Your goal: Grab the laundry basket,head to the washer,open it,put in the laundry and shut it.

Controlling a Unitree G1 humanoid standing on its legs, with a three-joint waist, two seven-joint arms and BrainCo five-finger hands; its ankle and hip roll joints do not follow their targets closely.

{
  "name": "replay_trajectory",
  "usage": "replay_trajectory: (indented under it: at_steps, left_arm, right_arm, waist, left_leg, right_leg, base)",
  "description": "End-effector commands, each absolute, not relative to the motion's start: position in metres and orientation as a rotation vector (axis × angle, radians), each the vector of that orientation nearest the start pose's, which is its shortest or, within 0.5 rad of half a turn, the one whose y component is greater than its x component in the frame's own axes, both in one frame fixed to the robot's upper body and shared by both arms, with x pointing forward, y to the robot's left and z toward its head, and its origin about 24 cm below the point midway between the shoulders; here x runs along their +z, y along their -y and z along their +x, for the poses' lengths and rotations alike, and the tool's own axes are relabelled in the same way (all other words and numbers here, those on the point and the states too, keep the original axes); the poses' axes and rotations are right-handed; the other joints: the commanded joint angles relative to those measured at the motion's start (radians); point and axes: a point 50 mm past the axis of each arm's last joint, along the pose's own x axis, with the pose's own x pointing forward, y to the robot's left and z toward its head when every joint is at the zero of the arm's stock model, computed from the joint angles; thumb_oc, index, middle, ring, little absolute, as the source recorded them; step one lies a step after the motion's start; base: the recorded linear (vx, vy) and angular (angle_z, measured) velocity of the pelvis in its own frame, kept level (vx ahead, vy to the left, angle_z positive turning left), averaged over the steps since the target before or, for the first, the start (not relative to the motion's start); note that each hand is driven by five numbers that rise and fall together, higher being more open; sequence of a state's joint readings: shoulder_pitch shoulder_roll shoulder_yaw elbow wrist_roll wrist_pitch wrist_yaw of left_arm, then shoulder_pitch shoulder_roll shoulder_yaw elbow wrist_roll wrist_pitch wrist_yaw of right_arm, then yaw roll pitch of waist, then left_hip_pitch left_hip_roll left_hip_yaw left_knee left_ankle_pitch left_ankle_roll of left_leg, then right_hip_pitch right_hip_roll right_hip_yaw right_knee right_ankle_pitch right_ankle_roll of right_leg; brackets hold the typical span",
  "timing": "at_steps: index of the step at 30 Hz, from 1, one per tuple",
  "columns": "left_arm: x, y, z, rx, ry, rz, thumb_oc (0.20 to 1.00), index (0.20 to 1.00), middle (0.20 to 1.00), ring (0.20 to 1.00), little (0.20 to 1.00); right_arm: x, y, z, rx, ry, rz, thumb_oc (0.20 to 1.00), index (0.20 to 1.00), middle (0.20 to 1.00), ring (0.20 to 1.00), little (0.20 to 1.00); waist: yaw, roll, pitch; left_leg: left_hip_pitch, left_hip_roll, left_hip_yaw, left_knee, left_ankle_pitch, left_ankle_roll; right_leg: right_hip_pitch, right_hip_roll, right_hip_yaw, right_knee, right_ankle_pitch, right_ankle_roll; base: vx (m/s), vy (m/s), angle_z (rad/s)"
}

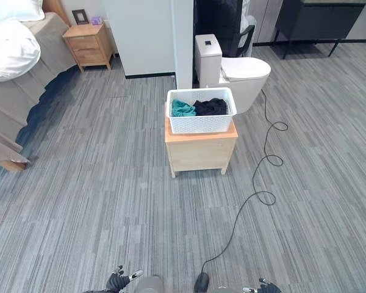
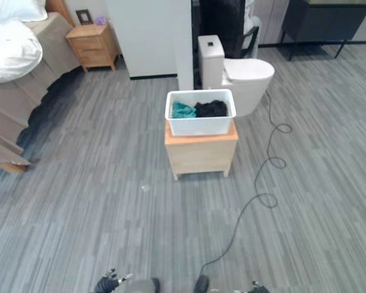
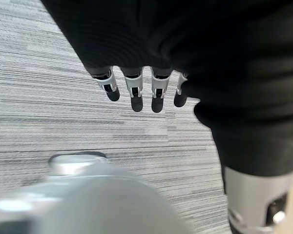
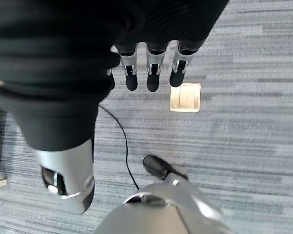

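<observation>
A white perforated laundry basket (image 1: 200,111) sits on a low wooden stand (image 1: 200,148) ahead of me, holding teal cloth (image 1: 182,108) and black cloth (image 1: 210,107). My left hand (image 1: 117,281) hangs low at the bottom edge, far from the basket; in its wrist view its fingers (image 3: 136,91) point straight down over the carpet, holding nothing. My right hand (image 1: 263,286) hangs at the bottom right edge, its fingers (image 4: 153,74) also straight and empty.
A white toilet (image 1: 235,70) stands just behind the basket by a white wall (image 1: 147,36). A bed (image 1: 12,67) and a wooden nightstand (image 1: 89,44) are at the far left. A dark cabinet (image 1: 320,21) stands far right. A metal floor plate (image 4: 185,97) lies beneath my right hand.
</observation>
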State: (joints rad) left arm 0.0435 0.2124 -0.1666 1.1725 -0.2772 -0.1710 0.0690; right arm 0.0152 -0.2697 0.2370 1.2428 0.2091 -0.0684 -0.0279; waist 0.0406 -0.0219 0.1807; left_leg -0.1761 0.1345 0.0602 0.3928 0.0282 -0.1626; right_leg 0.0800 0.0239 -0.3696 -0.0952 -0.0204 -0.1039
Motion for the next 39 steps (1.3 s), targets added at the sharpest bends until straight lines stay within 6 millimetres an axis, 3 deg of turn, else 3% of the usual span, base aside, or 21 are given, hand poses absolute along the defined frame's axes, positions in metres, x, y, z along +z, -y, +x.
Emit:
replay_trajectory:
  at_steps: [1,3,5,10,13,14,15,16,17,19,20,22,26,28,29,31,32,33,34,37,39]
  left_arm:
    - [-0.153,-0.227,0.108,0.214,-0.997,0.088,1.000,1.000,1.000,1.000,1.000]
    - [-0.154,-0.228,0.105,0.231,-1.011,0.080,1.000,1.000,1.000,1.000,1.000]
    - [-0.155,-0.231,0.103,0.257,-1.012,0.069,1.000,1.000,1.000,1.000,1.000]
    - [-0.157,-0.239,0.084,0.319,-1.055,0.047,1.000,1.000,1.000,1.000,1.000]
    - [-0.157,-0.246,0.079,0.329,-1.075,0.058,1.000,1.000,1.000,1.000,1.000]
    - [-0.155,-0.252,0.082,0.337,-1.066,0.069,1.000,1.000,1.000,1.000,1.000]
    - [-0.155,-0.252,0.082,0.337,-1.066,0.069,1.000,1.000,1.000,1.000,1.000]
    - [-0.145,-0.258,0.104,0.312,-0.976,0.091,1.000,1.000,1.000,1.000,1.000]
    - [-0.140,-0.259,0.115,0.299,-0.936,0.103,1.000,1.000,1.000,1.000,1.000]
    - [-0.133,-0.265,0.128,0.304,-0.886,0.115,1.000,1.000,1.000,1.000,1.000]
    - [-0.130,-0.268,0.133,0.316,-0.867,0.118,1.000,1.000,1.000,1.000,1.000]
    - [-0.124,-0.277,0.136,0.347,-0.829,0.120,1.000,1.000,1.000,1.000,1.000]
    - [-0.115,-0.284,0.142,0.405,-0.759,0.113,1.000,1.000,1.000,1.000,1.000]
    - [-0.107,-0.289,0.150,0.439,-0.701,0.111,1.000,1.000,1.000,1.000,1.000]
    - [-0.100,-0.293,0.154,0.449,-0.663,0.130,1.000,1.000,1.000,1.000,1.000]
    - [-0.094,-0.295,0.160,0.459,-0.627,0.160,1.000,1.000,1.000,1.000,1.000]
    - [-0.090,-0.296,0.163,0.471,-0.601,0.168,1.000,1.000,1.000,1.000,1.000]
    - [-0.082,-0.293,0.169,0.517,-0.546,0.143,1.000,1.000,1.000,1.000,1.000]
    - [-0.079,-0.295,0.169,0.541,-0.528,0.144,1.000,1.000,1.000,1.000,1.000]
    - [-0.073,-0.297,0.166,0.578,-0.497,0.170,1.000,1.000,1.000,1.000,1.000]
    - [-0.071,-0.300,0.158,0.655,-0.481,0.119,1.000,1.000,1.000,1.000,1.000]
  right_arm:
    - [-0.156,0.251,0.088,-0.184,-1.152,-0.197,1.000,1.000,1.000,1.000,1.000]
    - [-0.155,0.250,0.092,-0.175,-1.136,-0.199,1.000,1.000,1.000,1.000,1.000]
    - [-0.154,0.248,0.096,-0.171,-1.122,-0.198,1.000,1.000,1.000,1.000,1.000]
    - [-0.155,0.239,0.099,-0.155,-1.103,-0.159,1.000,1.000,1.000,1.000,1.000]
    - [-0.155,0.235,0.101,-0.148,-1.092,-0.127,1.000,1.000,1.000,1.000,1.000]
    - [-0.155,0.236,0.100,-0.170,-1.084,-0.089,1.000,1.000,1.000,1.000,1.000]
    - [-0.155,0.236,0.100,-0.170,-1.085,-0.089,1.000,1.000,1.000,1.000,1.000]
    - [-0.150,0.249,0.105,-0.249,-1.043,-0.044,1.000,1.000,1.000,1.000,1.000]
    - [-0.148,0.253,0.107,-0.277,-1.028,-0.031,1.000,1.000,1.000,1.000,1.000]
    - [-0.144,0.262,0.111,-0.318,-1.010,-0.030,1.000,1.000,1.000,1.000,1.000]
    - [-0.142,0.267,0.112,-0.339,-1.004,-0.031,1.000,1.000,1.000,1.000,1.000]
    - [-0.128,0.291,0.125,-0.444,-0.920,-0.017,1.000,1.000,1.000,1.000,1.000]
    - [-0.106,0.311,0.139,-0.527,-0.776,-0.013,1.000,1.000,1.000,1.000,1.000]
    - [-0.100,0.319,0.133,-0.557,-0.742,-0.020,1.000,1.000,1.000,1.000,1.000]
    - [-0.101,0.325,0.114,-0.605,-0.751,-0.014,1.000,1.000,1.000,1.000,1.000]
    - [-0.098,0.333,0.101,-0.652,-0.743,-0.018,1.000,1.000,1.000,1.000,1.000]
    - [-0.095,0.336,0.102,-0.668,-0.719,-0.016,1.000,1.000,1.000,1.000,1.000]
    - [-0.075,0.346,0.117,-0.677,-0.611,-0.041,1.000,1.000,1.000,1.000,1.000]
    - [-0.069,0.349,0.120,-0.687,-0.583,-0.057,1.000,1.000,1.000,1.000,1.000]
    - [-0.063,0.351,0.119,-0.685,-0.567,-0.080,1.000,1.000,1.000,1.000,1.000]
    - [-0.058,0.354,0.120,-0.689,-0.554,-0.093,1.000,1.000,1.000,1.000,1.000]
  waist:
    - [-0.003,-0.004,-0.024]
    - [0.011,0.004,-0.036]
    - [0.019,0.007,-0.035]
    - [0.049,-0.001,-0.059]
    - [0.063,-0.034,-0.069]
    - [0.063,-0.064,-0.074]
    - [0.064,-0.065,-0.074]
    - [0.038,-0.080,-0.067]
    - [0.020,-0.074,-0.054]
    - [0.004,-0.051,-0.028]
    - [0.003,-0.041,-0.020]
    - [-0.003,-0.019,-0.004]
    - [-0.031,-0.031,-0.002]
    - [-0.042,-0.043,-0.006]
    - [-0.050,-0.059,-0.017]
    - [-0.062,-0.071,-0.033]
    - [-0.066,-0.080,-0.036]
    - [-0.057,-0.095,0.009]
    - [-0.054,-0.097,0.017]
    - [-0.050,-0.105,0.018]
    - [-0.035,-0.102,0.012]
  left_leg:
    - [-0.004,0.010,-0.005,-0.175,0.004,0.063]
    - [-0.030,-0.029,-0.059,-0.348,0.062,0.063]
    - [-0.089,-0.030,-0.070,-0.462,0.093,0.053]
    - [-0.087,0.010,0.065,-0.444,0.143,0.066]
    - [-0.138,-0.010,0.092,-0.277,0.099,0.087]
    - [-0.126,-0.046,0.114,-0.232,0.032,0.110]
    - [-0.125,-0.047,0.115,-0.231,0.031,0.111]
    - [-0.076,-0.115,0.126,-0.238,-0.048,0.182]
    - [-0.050,-0.134,0.116,-0.246,-0.066,0.206]
    - [0.006,-0.143,0.107,-0.260,-0.099,0.239]
    - [0.040,-0.140,0.108,-0.278,-0.109,0.245]
    - [0.144,-0.107,0.113,-0.324,-0.135,0.214]
    - [0.215,-0.110,0.090,-0.357,-0.155,0.185]
    - [0.234,-0.112,0.073,-0.361,-0.160,0.174]
    - [0.250,-0.113,0.038,-0.356,-0.180,0.162]
    - [0.237,-0.092,0.003,-0.310,-0.197,0.135]
    - [0.207,-0.083,-0.012,-0.244,-0.204,0.118]
    - [0.026,-0.035,-0.072,0.086,-0.153,0.089]
    - [-0.006,-0.012,-0.070,0.109,-0.138,0.089]
    - [0.017,0.060,-0.030,-0.026,-0.126,0.086]
    - [0.042,0.126,-0.025,-0.222,-0.047,0.075]
  right_leg:
    - [0.066,-0.075,0.042,0.008,-0.119,0.125]
    - [0.063,-0.059,0.047,0.008,-0.133,0.134]
    - [0.087,-0.045,0.059,0.008,-0.172,0.137]
    - [0.195,-0.070,0.091,0.031,-0.215,0.155]
    - [0.206,-0.130,0.083,0.116,-0.220,0.178]
    - [0.190,-0.187,0.088,0.216,-0.172,0.211]
    - [0.190,-0.189,0.088,0.217,-0.173,0.212]
    - [0.059,-0.263,0.125,0.541,0.039,0.249]
    - [0.001,-0.268,0.150,0.651,0.091,0.252]
    - [-0.108,-0.293,0.139,0.812,0.107,0.259]
    - [-0.150,-0.319,0.096,0.831,0.077,0.252]
    - [-0.178,-0.318,-0.042,0.542,-0.051,0.220]
    - [-0.227,-0.263,0.060,0.199,0.041,0.261]
    - [-0.238,-0.249,0.097,0.167,0.075,0.276]
    - [-0.199,-0.231,0.128,0.144,0.057,0.262]
    - [-0.179,-0.203,0.138,0.164,0.029,0.242]
    - [-0.166,-0.200,0.119,0.166,0.015,0.228]
    - [-0.118,-0.159,0.085,0.166,-0.033,0.164]
    - [-0.106,-0.148,0.072,0.158,-0.046,0.157]
    - [-0.086,-0.142,0.054,0.145,-0.068,0.157]
    - [-0.077,-0.139,0.053,0.147,-0.088,0.164]
  base:
    - [0.08,0.018,0.06]
    - [0.20,0.043,-0.02]
    - [0.33,0.058,-0.05]
    - [0.45,0.178,-0.24]
    - [0.53,0.260,-0.65]
    - [0.45,0.239,-0.63]
    - [0.69,0.540,-0.38]
    - [0.47,0.487,-0.20]
    - [0.53,0.574,-0.01]
    - [0.26,0.256,0.37]
    - [0.43,0.142,0.48]
    - [0.50,-0.089,-0.07]
    - [0.32,-0.178,0.08]
    - [0.32,-0.218,0.69]
    - [0.40,-0.350,0.87]
    - [0.31,-0.349,1.56]
    - [0.10,-0.505,1.65]
    - [0.02,-0.476,1.19]
    - [-0.03,-0.391,0.26]
    - [0.06,-0.039,0.20]
    - [0.15,0.058,0.07]
